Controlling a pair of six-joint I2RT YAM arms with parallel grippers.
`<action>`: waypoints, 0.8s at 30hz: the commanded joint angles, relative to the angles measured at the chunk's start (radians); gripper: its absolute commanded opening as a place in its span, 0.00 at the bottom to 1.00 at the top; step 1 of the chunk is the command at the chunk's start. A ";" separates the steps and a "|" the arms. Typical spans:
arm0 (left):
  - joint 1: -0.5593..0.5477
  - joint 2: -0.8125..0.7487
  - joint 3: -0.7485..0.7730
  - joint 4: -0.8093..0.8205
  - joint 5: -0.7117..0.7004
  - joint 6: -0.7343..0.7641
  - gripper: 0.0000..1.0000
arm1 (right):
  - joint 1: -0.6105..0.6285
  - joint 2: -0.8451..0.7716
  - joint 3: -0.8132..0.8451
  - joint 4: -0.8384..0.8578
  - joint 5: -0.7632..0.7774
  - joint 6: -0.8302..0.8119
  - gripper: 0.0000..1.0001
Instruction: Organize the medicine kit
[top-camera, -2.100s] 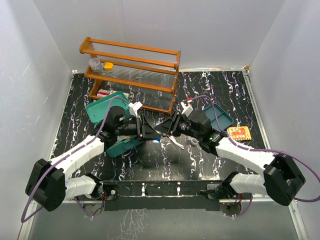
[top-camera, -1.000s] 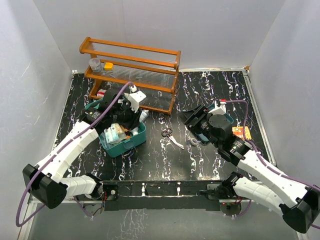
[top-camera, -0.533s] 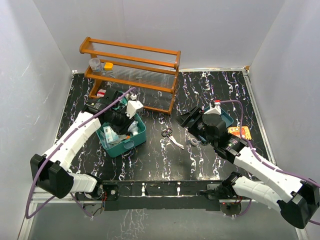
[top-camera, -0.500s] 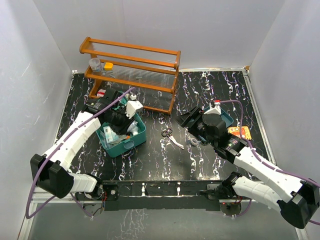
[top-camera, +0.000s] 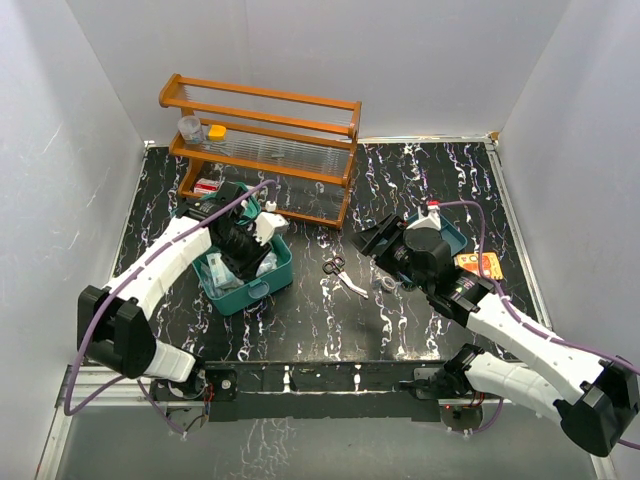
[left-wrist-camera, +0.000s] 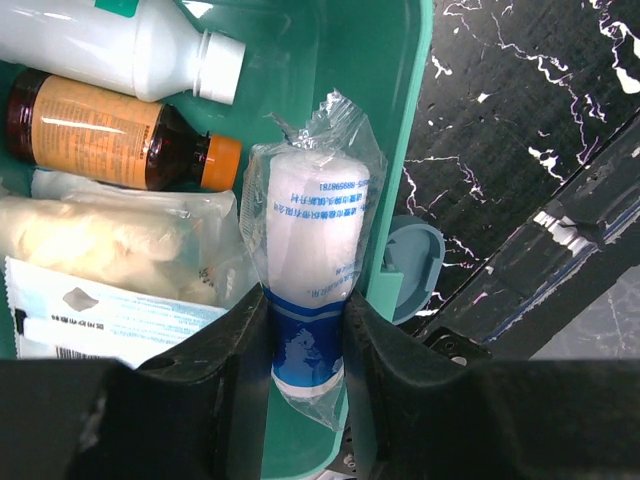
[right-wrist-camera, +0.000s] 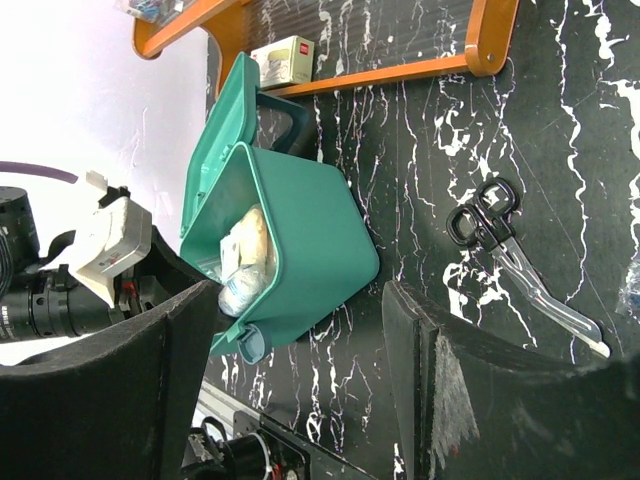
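Observation:
The teal-green medicine kit (top-camera: 247, 288) stands open left of centre, its lid tilted back. My left gripper (top-camera: 262, 258) reaches into it, shut on a plastic-wrapped white and blue bandage roll (left-wrist-camera: 310, 240) beside the kit's inner wall (left-wrist-camera: 395, 120). In the left wrist view my left gripper (left-wrist-camera: 305, 350) grips the roll's blue end. In the kit lie a brown bottle (left-wrist-camera: 100, 135), a white bottle (left-wrist-camera: 120, 45), a gauze pack (left-wrist-camera: 90, 240) and a flat packet (left-wrist-camera: 110, 320). My right gripper (top-camera: 372, 238) is open and empty above the table, right of the kit (right-wrist-camera: 310, 230).
Scissors (top-camera: 343, 274) lie between the kit and my right arm, and show in the right wrist view (right-wrist-camera: 520, 260). A wooden rack (top-camera: 262, 140) stands at the back, a small box (top-camera: 207, 185) under it. A darker teal tray (top-camera: 450, 232) and an orange card (top-camera: 478, 265) lie at right.
My left gripper carried the bandage roll from the table's middle into the kit and lowered it. My right gripper pulled back to the right, away from the middle.

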 joint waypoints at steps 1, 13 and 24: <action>0.000 0.003 0.000 -0.035 0.091 -0.009 0.29 | -0.001 0.002 -0.014 0.047 0.003 0.002 0.65; 0.001 0.059 0.038 -0.048 0.058 -0.051 0.51 | -0.001 -0.001 -0.017 0.051 0.013 -0.020 0.65; 0.000 0.027 0.124 -0.052 0.124 -0.065 0.57 | -0.001 -0.005 -0.018 0.048 0.021 -0.020 0.65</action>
